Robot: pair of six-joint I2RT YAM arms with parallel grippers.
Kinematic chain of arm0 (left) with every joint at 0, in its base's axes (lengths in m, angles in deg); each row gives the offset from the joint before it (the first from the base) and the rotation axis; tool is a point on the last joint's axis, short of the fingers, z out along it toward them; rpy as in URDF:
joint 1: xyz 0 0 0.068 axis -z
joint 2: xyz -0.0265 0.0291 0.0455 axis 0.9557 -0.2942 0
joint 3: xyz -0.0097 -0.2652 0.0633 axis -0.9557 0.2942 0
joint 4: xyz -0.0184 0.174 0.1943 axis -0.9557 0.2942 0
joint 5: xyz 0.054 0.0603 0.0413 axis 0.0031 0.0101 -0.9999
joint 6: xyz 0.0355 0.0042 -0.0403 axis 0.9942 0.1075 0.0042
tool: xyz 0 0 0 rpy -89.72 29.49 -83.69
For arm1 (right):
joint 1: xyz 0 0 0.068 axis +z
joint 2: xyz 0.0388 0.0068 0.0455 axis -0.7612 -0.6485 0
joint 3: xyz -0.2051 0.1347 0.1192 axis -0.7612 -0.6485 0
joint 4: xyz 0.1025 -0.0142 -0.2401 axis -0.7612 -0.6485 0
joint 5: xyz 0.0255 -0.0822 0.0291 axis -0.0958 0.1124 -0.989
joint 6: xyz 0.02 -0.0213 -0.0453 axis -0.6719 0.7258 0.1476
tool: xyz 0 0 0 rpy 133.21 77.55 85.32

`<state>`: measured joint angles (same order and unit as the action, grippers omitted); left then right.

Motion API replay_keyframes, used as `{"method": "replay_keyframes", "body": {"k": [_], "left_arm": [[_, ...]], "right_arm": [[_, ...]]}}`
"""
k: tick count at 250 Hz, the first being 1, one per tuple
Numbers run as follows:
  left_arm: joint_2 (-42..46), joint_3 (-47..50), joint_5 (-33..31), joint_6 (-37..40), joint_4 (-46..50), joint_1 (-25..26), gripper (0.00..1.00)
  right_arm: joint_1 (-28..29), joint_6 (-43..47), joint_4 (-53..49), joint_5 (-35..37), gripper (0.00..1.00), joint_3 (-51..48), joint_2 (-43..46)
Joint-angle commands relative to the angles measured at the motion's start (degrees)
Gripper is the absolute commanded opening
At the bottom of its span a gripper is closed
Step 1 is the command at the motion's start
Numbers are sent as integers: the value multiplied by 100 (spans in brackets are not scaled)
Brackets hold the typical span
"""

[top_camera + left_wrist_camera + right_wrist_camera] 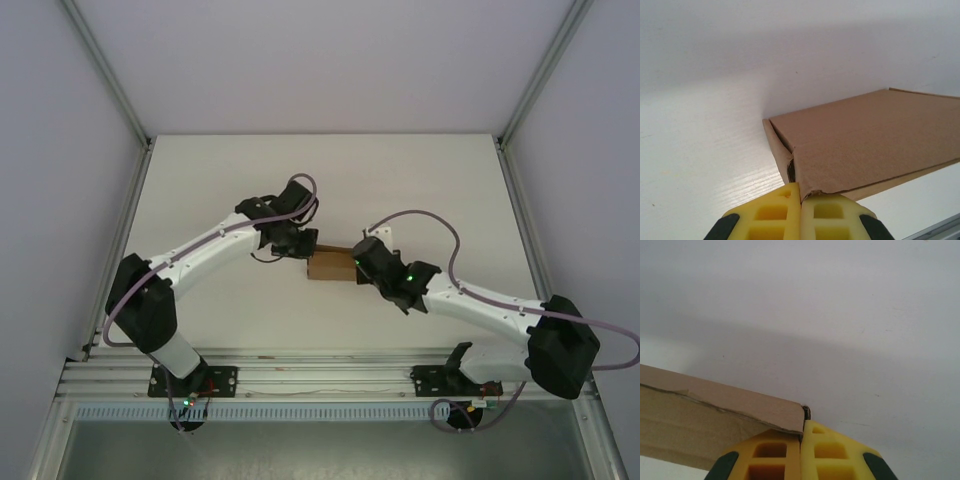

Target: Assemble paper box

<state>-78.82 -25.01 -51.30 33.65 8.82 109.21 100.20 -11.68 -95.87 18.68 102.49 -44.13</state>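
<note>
The paper box (330, 266) is a small shallow brown cardboard box in the middle of the white table, between the two arms. My left gripper (303, 250) is at the box's left end. In the left wrist view its yellow fingers (775, 212) are shut, with the near corner of the paper box (865, 135) pinched in the seam at the left gripper (800, 192). My right gripper (358, 265) is at the box's right end. In the right wrist view the right gripper (801, 427) is shut on the end edge of the paper box (715, 405).
The white table (330, 190) stretches behind and to both sides of the box. Grey walls and slanted frame posts (105, 70) enclose it. An aluminium rail (320, 375) with both arm bases runs along the near edge. Cables (450, 260) loop off the arms.
</note>
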Motion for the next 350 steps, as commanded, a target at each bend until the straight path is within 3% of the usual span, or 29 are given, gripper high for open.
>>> {"method": "replay_keyframes", "body": {"k": [1, 16, 66, 86, 115, 169, 207, 239, 275, 299, 326, 350], "left_arm": [[-109, -50, 493, -385, -95, -21, 0], [-106, 42, 643, -575, -262, -32, 0], [10, 538, -181, -502, -384, 5, 0], [105, 914, -305, -487, -816, 86, 0], [192, 1354, -977, -517, -1333, 267, 0], [485, 2302, -1448, -547, -1987, 585, 0], [604, 2800, -1335, -615, -2431, 596, 0], [691, 2852, -1408, -563, -2496, 598, 0], [686, 2672, -1459, -453, -2390, 600, 0], [648, 2597, -1443, -269, -2369, 609, 0], [603, 2539, -1412, -222, -2360, 630, 0], [604, 2481, -1376, -158, -2363, 653, 0]], "right_arm": [[77, -241, -223, 6, 0, -6, 22], [87, -282, -256, 4, 0, 32, 31], [122, -269, -3, 133, 0, -207, 137], [125, -247, 313, 152, 0, -427, 171], [139, 24, 1161, 116, 0, -1011, 234], [140, 441, 2396, 234, 0, -2082, 413], [146, 493, 2661, 181, 1, -2501, 471], [143, 314, 2384, 57, 12, -2464, 859], [144, 80, 1588, -31, 53, -1813, 1534], [124, -62, 1256, 137, 69, -1412, 1864], [16, -250, 765, 299, 77, -923, 1974], [-197, -509, 419, 287, 78, -562, 1799]]}}
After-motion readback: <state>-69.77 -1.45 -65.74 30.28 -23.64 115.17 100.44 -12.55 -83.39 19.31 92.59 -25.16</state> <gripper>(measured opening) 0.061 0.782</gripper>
